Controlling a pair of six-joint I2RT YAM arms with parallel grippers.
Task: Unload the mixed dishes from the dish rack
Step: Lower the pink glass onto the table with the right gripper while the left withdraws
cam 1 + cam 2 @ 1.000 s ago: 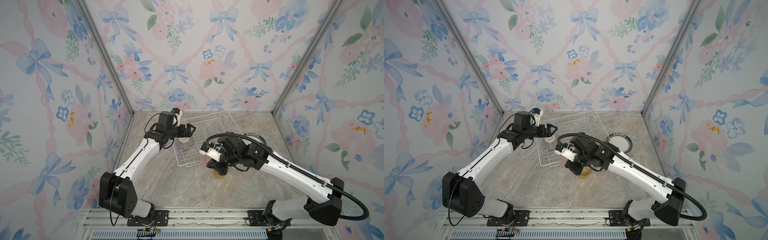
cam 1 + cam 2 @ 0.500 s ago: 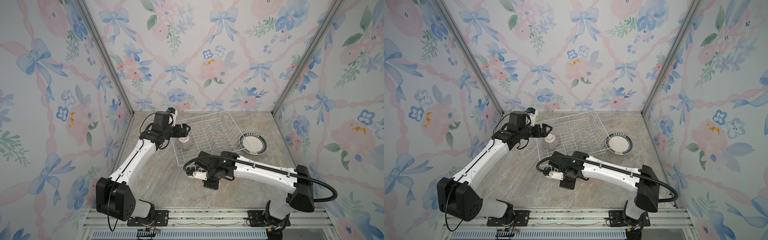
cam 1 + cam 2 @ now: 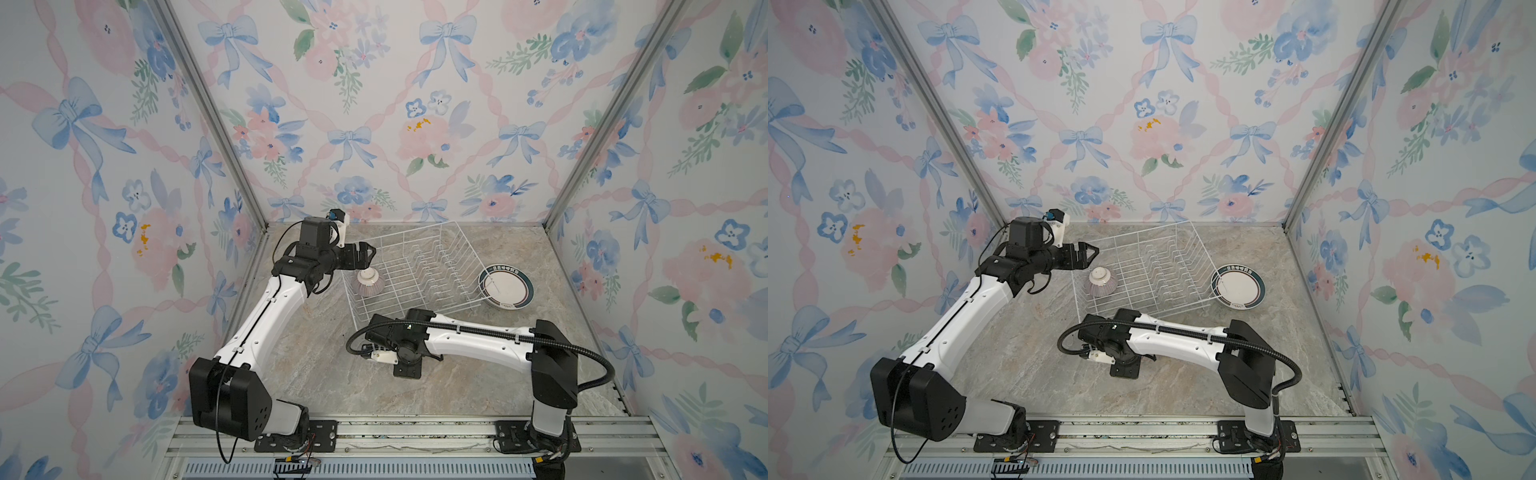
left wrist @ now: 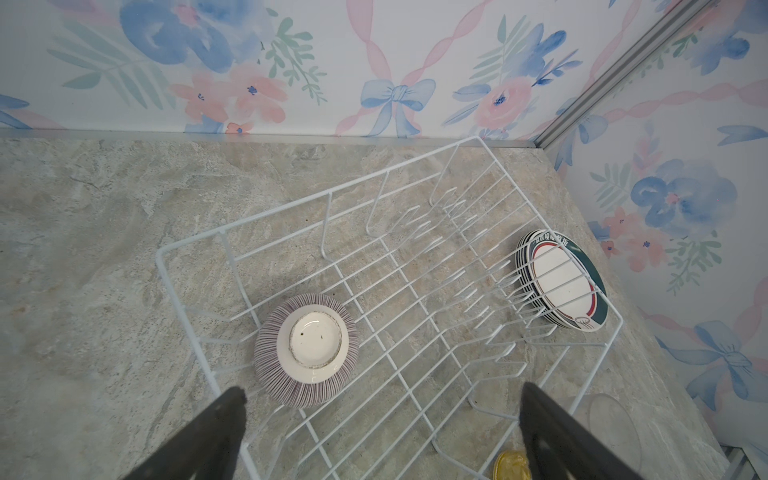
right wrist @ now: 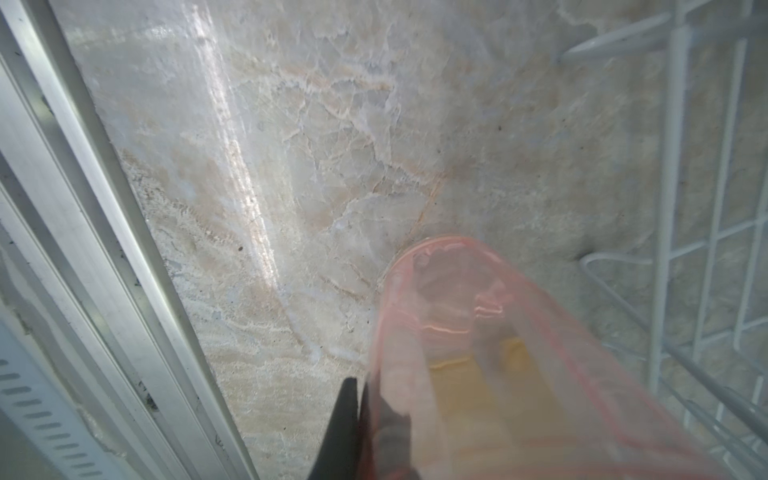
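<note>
Beside the dish rack [image 4: 330,193], the pink tumbler [image 5: 478,353] is blurred and cut off in the right wrist view, and hidden under the right arm [image 3: 478,343] in both top views. The yellow tumbler [image 4: 510,464], just outside the rack, is cut off and partly covered by the left gripper [image 4: 382,388].

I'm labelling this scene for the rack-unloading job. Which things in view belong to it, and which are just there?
Belongs to the job:
white wire dish rack
upturned pink-striped ribbed bowl inside it
stack of white dark-rimmed plates beside it
pink translucent tumbler in the right gripper
yellow glass tumbler
clear glass tumbler

Just there:
marbled stone tabletop
floral wallpaper walls
aluminium front rail
</note>
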